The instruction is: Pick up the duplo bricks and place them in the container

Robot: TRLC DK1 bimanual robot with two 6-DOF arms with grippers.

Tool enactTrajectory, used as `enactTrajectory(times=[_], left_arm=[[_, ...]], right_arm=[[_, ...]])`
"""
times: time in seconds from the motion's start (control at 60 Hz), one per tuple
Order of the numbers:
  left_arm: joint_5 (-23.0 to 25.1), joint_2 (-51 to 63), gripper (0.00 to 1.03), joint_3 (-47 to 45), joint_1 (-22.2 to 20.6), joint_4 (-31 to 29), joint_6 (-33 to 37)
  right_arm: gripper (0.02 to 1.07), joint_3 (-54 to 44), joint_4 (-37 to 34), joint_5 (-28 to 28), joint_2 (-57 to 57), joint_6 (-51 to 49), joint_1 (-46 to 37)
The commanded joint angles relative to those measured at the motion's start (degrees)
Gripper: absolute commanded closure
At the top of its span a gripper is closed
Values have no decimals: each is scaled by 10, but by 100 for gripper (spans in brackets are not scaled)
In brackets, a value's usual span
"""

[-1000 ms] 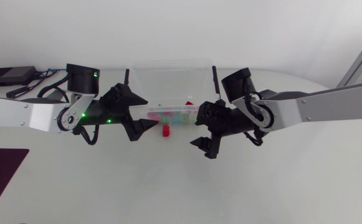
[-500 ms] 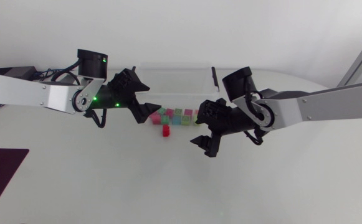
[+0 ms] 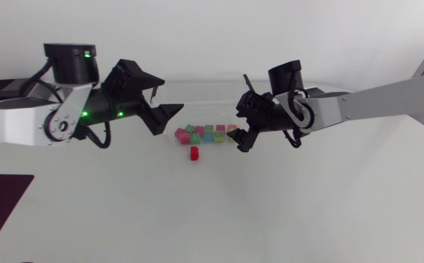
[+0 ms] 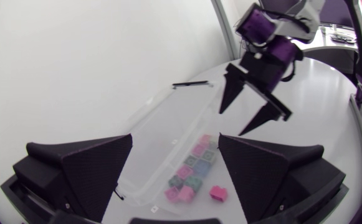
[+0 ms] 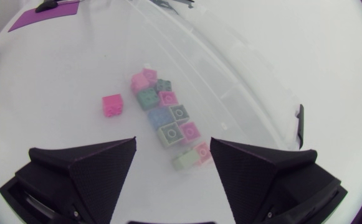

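**Both end effectors open and empty, one brick outside the container**

- Tabletop (image 3: 284, 212): white. Left arm (image 3: 22, 128) and right arm (image 3: 372, 102) come in from opposite sides and face each other over the container.
- Container (image 3: 197, 91): clear plastic, long, sits between the two arms.
- Left end effector (image 3: 171, 95): fingers spread wide, holding nothing, raised over one end of the container. Its wrist view looks down between the fingers along the container's length.
- Right end effector (image 3: 238, 128): fingers apart, holding nothing, at the other end of the brick row.
- Brick row (image 3: 204, 134): pink, green and blue duplo bricks, packed together inside the container along the long wall.
- Loose brick (image 3: 194, 153): one red-pink brick on the tabletop, just outside that wall, near the row. No finger touches it.
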Motion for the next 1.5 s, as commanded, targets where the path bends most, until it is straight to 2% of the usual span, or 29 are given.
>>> enactTrajectory(times=[0.0, 0.067, 0.117, 0.233, 0.383, 0.55, 0.7, 0.867, 1.333, 1.4, 1.45, 1.483], left_arm=[[26, -52, 7, -48, -3, -51, 22], [44, -63, 7, -67, -1, -77, 34], [57, -57, 7, -84, 6, -121, 74], [84, 11, 7, -85, 11, -164, 122], [84, 157, 7, -26, 18, -159, 172], [85, 240, 7, 36, 19, -155, 187], [84, 279, 7, 79, 12, -147, 186], [82, 331, 7, 135, 12, -147, 184], [79, 382, 8, 187, -23, -148, 185], [78, 384, 17, 190, -26, -154, 184], [78, 384, 32, 190, -28, -159, 183], [78, 385, 46, 190, -27, -163, 184]], right_arm=[[21, 34, 10, 3, 27, 10, -8], [21, 46, 8, 1, 33, 10, -10], [21, 43, 6, 1, 30, 10, -9], [21, 14, 6, -1, -5, 10, 3], [20, -58, -11, -8, -123, 18, 23], [20, -127, -37, -21, -244, 30, 35], [20, -162, -63, -29, -310, 33, 34], [20, -187, -73, -38, -337, 32, 21], [20, -211, -68, -54, -338, 27, -2], [20, -214, -70, -56, -343, 27, -6], [20, -216, -70, -57, -348, 27, -7], [20, -218, -70, -59, -351, 27, -9]])
